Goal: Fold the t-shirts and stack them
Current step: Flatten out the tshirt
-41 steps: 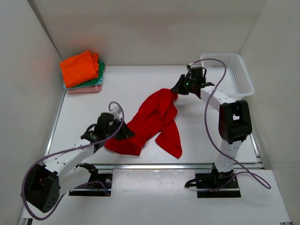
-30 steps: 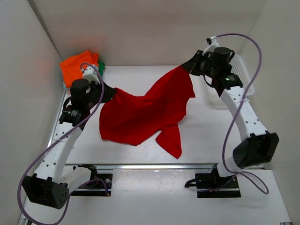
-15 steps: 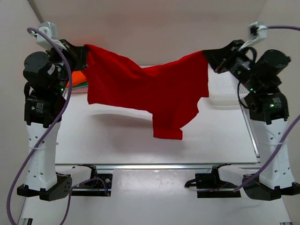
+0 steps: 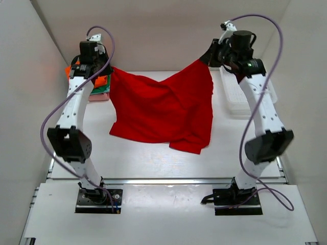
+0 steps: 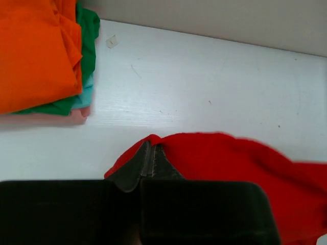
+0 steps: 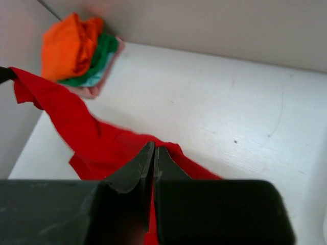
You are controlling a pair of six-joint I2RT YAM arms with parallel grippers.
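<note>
The red t-shirt [image 4: 163, 109] hangs spread between my two grippers at the back of the table, its lower edge lying on the table. My left gripper [image 4: 108, 69] is shut on its left top corner, seen in the left wrist view [image 5: 151, 145] with red cloth [image 5: 245, 163] at the tips. My right gripper [image 4: 207, 59] is shut on its right top corner, seen in the right wrist view [image 6: 154, 149] with the shirt [image 6: 92, 138] trailing left. The folded stack, orange [image 5: 36, 51] on top of green [image 5: 89, 30] and pale pink [image 5: 46, 118], lies at the back left [image 4: 99, 84].
A white mesh basket [image 4: 237, 94] stands at the back right, partly behind the right arm. White walls close the back and both sides. A metal rail [image 4: 168, 180] runs along the table's near edge.
Both grippers have moved back and lower with the red shirt. The shirt, held high and stretched wide before, now hangs narrower with its hem on the table.
</note>
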